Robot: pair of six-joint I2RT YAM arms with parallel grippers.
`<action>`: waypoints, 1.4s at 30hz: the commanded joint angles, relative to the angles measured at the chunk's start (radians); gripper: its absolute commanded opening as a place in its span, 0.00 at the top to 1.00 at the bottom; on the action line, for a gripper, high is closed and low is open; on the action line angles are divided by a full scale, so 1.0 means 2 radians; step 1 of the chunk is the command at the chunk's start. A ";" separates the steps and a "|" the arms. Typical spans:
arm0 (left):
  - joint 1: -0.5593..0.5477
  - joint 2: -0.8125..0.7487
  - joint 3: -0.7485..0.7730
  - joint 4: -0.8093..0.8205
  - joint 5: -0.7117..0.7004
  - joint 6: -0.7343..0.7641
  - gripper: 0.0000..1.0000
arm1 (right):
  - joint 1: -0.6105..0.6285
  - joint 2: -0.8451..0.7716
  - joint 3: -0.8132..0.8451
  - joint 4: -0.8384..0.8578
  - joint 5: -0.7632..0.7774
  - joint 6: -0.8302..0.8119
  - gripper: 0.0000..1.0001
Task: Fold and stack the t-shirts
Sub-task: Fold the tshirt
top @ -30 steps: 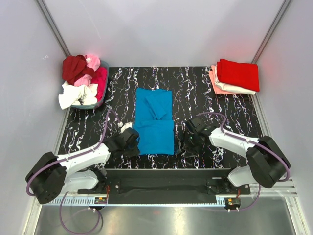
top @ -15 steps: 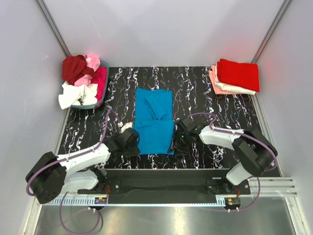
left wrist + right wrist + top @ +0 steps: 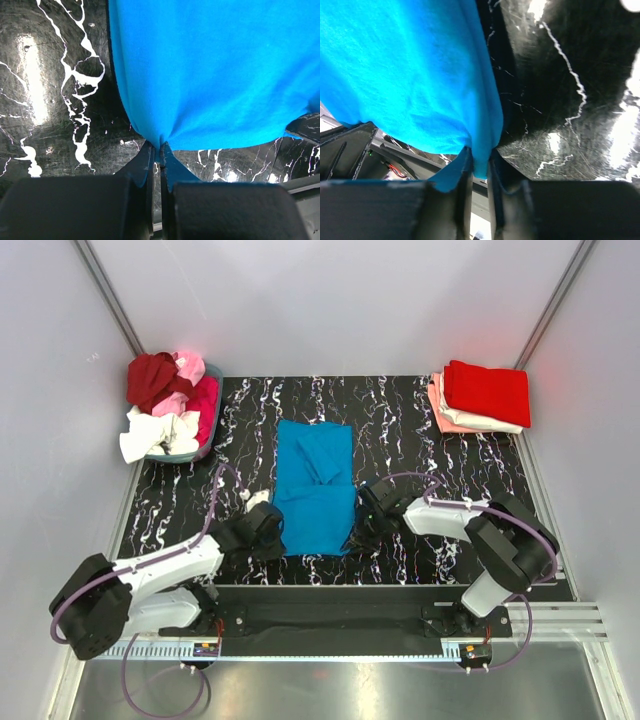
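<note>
Black marbled table (image 3: 430,450), pale grey walls (image 3: 330,300). Flat between the jaws: blue shirt (image 3: 316,490), near corners pinched, one in left gripper (image 3: 160,149), other in right gripper (image 3: 479,159). Versus a second ago: right gripper moved in to the hem and closed; left unchanged.

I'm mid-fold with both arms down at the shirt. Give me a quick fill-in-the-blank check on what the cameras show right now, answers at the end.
1. The left gripper and the right gripper each pinch one of the ___ corners of the blue t-shirt.
2. The top shirt of the folded stack in the far right corner is ___.
3. The basket of unfolded shirts stands at the far ___ corner of the table.

Missing words: near; red; left.
</note>
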State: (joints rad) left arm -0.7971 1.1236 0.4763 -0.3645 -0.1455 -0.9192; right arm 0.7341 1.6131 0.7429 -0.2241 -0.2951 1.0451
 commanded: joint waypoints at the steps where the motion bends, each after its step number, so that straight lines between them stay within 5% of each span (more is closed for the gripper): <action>1: -0.004 -0.021 -0.008 0.014 0.004 -0.007 1.00 | 0.005 -0.024 -0.008 -0.006 0.028 0.010 0.82; 12: -0.061 -0.083 -0.031 -0.009 -0.005 -0.053 1.00 | 0.030 -0.090 -0.016 -0.067 0.051 0.007 1.00; 17: -0.122 -0.102 -0.026 -0.043 -0.025 -0.098 1.00 | 0.063 -0.140 -0.039 -0.090 0.066 0.027 1.00; 27: -0.157 -0.092 0.114 -0.195 -0.087 -0.095 1.00 | 0.082 -0.196 0.062 -0.204 0.143 0.010 1.00; 31: -0.141 -0.074 0.177 -0.229 -0.108 -0.052 1.00 | 0.077 -0.175 0.125 -0.250 0.180 -0.019 1.00; 42: 0.016 0.000 0.280 -0.210 -0.042 0.077 1.00 | -0.019 -0.085 0.266 -0.274 0.160 -0.118 1.00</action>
State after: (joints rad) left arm -0.8215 1.0878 0.9672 -0.7990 -0.2687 -0.8753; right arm 0.7422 1.4082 1.1744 -0.7372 0.0067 0.9020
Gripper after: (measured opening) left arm 0.028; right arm 0.120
